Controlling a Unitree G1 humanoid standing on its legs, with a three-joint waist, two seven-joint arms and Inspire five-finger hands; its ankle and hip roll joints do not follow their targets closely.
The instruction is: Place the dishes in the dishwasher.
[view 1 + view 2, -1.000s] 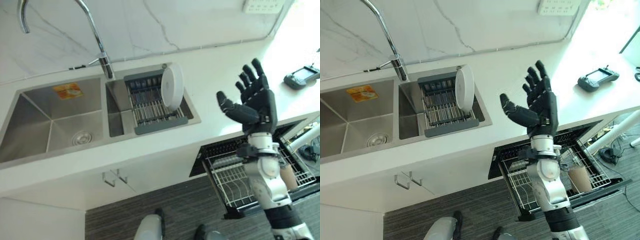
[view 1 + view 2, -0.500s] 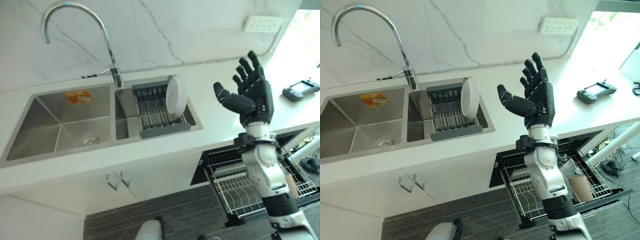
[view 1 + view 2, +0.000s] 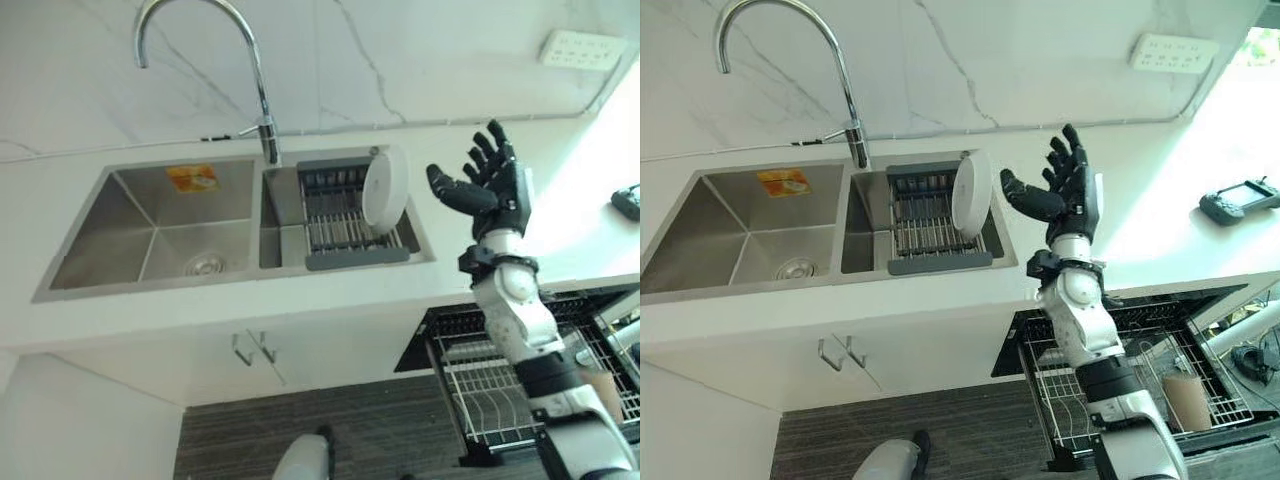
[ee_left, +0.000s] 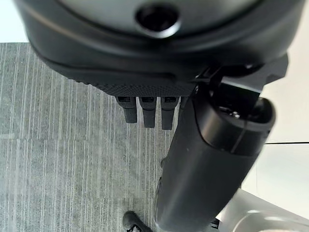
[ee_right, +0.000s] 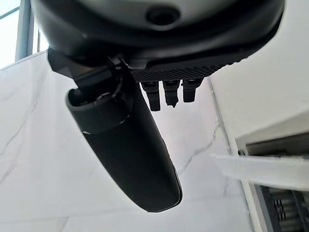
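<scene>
- Since a second ago the right hand (image 3: 1072, 187) has drawn closer to the plate (image 3: 971, 193), now just beside it, apart; fingers spread, holding nothing.
- Left hand (image 4: 159, 58) hangs over grey floor (image 4: 67, 159), fingers straight, empty.
- Plate stands on edge in the sink's rack (image 3: 930, 225).
- Dishwasher rack (image 3: 1140, 370) is pulled out at lower right.
</scene>
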